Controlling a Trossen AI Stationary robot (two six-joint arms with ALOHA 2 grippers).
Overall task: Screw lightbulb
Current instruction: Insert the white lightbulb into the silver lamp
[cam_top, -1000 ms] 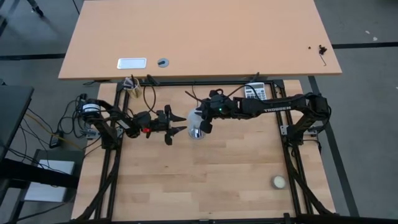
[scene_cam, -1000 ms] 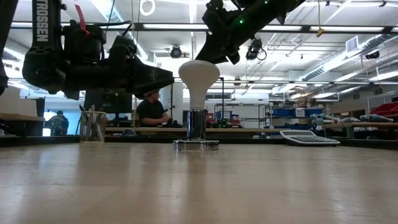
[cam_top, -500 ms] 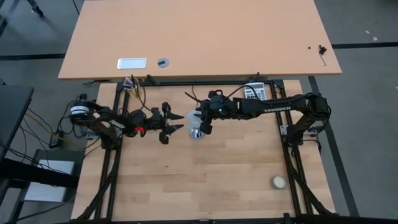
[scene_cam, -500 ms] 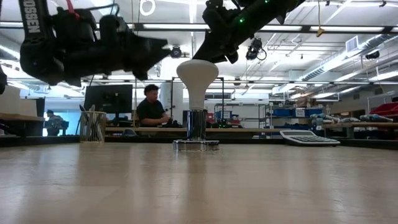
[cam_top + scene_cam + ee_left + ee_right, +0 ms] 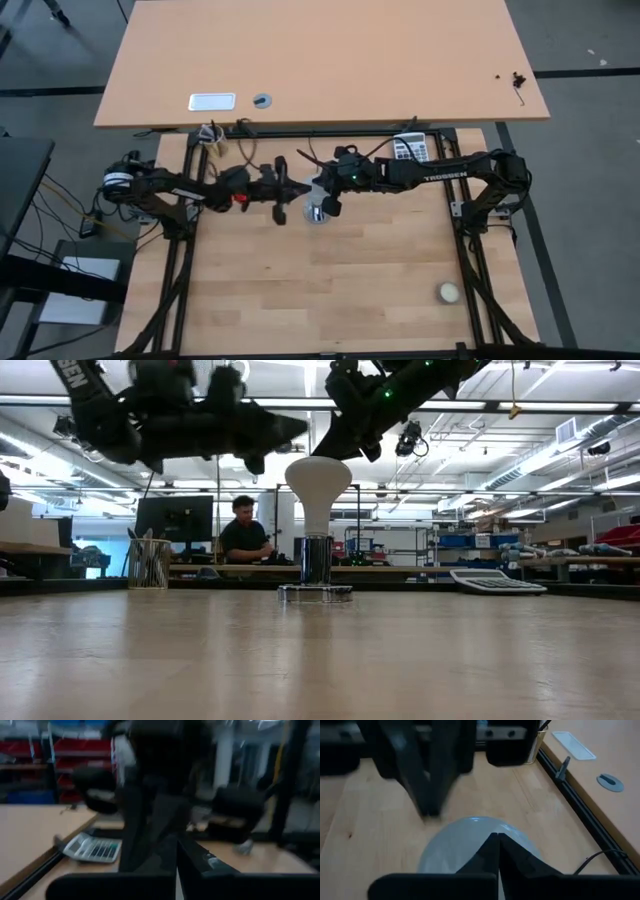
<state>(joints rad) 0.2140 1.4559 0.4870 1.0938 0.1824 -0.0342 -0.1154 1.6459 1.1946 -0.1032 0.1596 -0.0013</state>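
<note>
The small white dome-topped lightbulb (image 5: 318, 488) stands upright in its shiny metal socket (image 5: 315, 592) mid-surface. It looks light, slick and fragile, so grip the dome gently. Both tools, left (image 5: 290, 429) and right (image 5: 333, 452), hover clenched and empty beside it.
</note>
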